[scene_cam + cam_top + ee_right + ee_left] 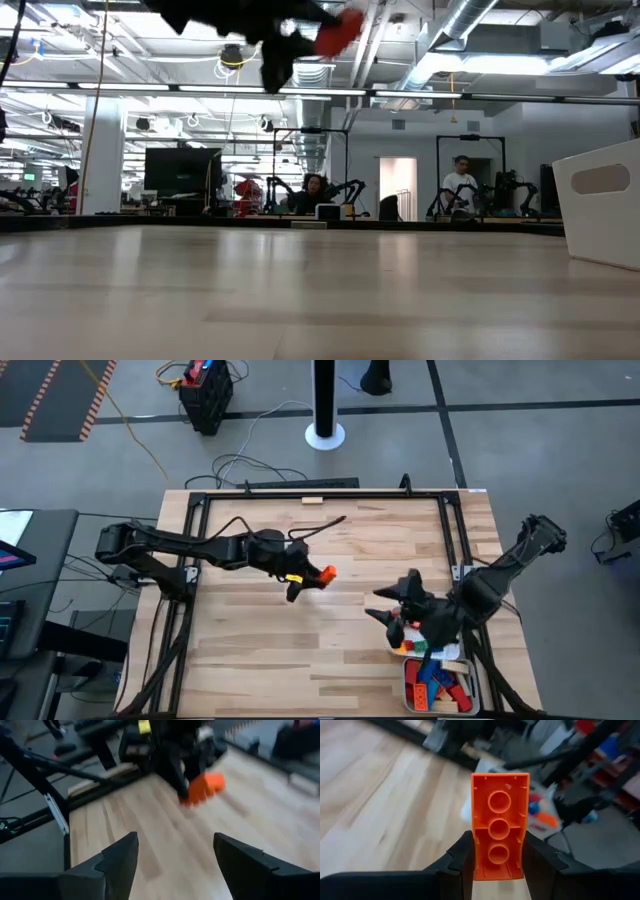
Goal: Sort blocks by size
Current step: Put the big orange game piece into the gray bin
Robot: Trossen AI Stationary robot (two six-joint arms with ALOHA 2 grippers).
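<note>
My left gripper (306, 581) is over the middle of the table, shut on a long orange studded block (325, 573), which also shows in the low view (340, 32) and in the right wrist view (204, 788). My right gripper (385, 604) is open and empty at the table's right, just beside a white tray (470, 665) that holds several blue, red, orange and yellow blocks (440, 685). In the right wrist view my right gripper (176, 855) faces the left one. My left gripper pinches the orange block's two long sides (479, 857) between its two fingers, near one end. The hollow underside with its three round tubes faces the wrist camera. The block sticks out past the fingertips toward the table's right, lifted clear of the table.
A small tan wooden piece (313, 500) lies at the table's far edge. A white tray's wall (600, 215) stands at the right in the low view. Bare wood lies between the two arms. People stand far off in the room behind.
</note>
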